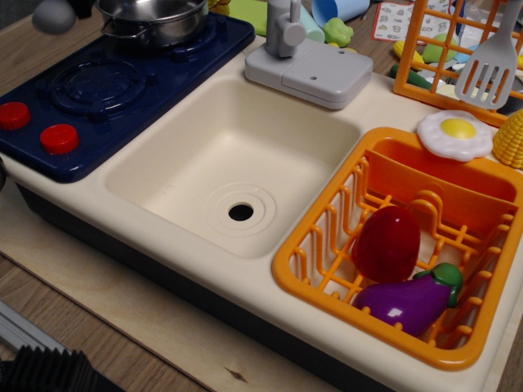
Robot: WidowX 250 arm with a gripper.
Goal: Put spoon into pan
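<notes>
The spoon's round grey-white bowl (53, 15) hangs in the air at the top left edge, left of the pan and above the wooden table. Its blue handle is out of view. Only a dark sliver of my gripper (82, 6) shows at the top edge, right beside the bowl, and it carries the spoon. The pan (155, 18), a shiny steel pot with dark wire handles, stands on the far burner of the dark blue stove (106, 90); its upper part is cut off by the frame.
A cream sink basin (233, 163) with a grey faucet (294, 49) is in the middle. An orange drying rack (327, 245) on the right holds a red vegetable (386, 243) and an eggplant (409, 300). A toy fried egg (454, 133), corn (511, 139) and a grey spatula (490, 65) are at the back right.
</notes>
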